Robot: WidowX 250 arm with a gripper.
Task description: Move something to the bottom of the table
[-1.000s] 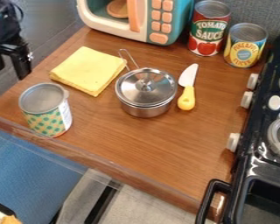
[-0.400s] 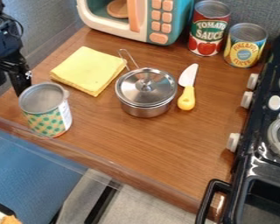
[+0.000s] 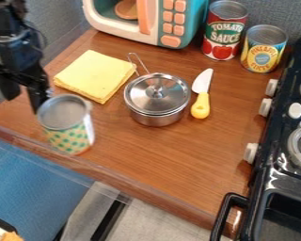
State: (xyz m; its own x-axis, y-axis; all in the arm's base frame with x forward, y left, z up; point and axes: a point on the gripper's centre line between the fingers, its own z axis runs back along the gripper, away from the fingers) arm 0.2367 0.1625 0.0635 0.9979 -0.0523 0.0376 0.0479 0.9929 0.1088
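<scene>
Near the front edge at the left of the view, on the brown wooden table (image 3: 150, 157): green-dotted can (image 3: 66, 137), grey end uppermost, white label panel toward the right, outline slightly blurred. Just behind and to the left of its rim: black gripper (image 3: 24, 102), in from the upper left, pointing downward, with two fingers apart and a visible gap between; nearer finger right at the rim, contact impossible to tell. Behind the can, slightly to the right: folded yellow cloth (image 3: 93, 75), flat on the wood. Right of the cloth, near the middle of the table: lidded metal pot (image 3: 157, 106), lid on, with knob at centre and wire handle (image 3: 137, 61) toward the back, alongside the cloth's right corner. Just right of the pot: toy knife (image 3: 201, 101), lying with white blade toward the back and yellow grip toward the front. At the back: toy microwave (image 3: 169, 23), teal and white, with orange buttons and door handle. To its right, both upright and close together: red can (image 3: 225, 33), then yellow-and-blue can (image 3: 264, 49). Along the right side: black toy stove (image 3: 279, 164), with pale knobs toward the table and black loop handle (image 3: 223, 214) at the lower end. Below the table's front edge, at lower left: blue surface (image 3: 34, 183).
</scene>
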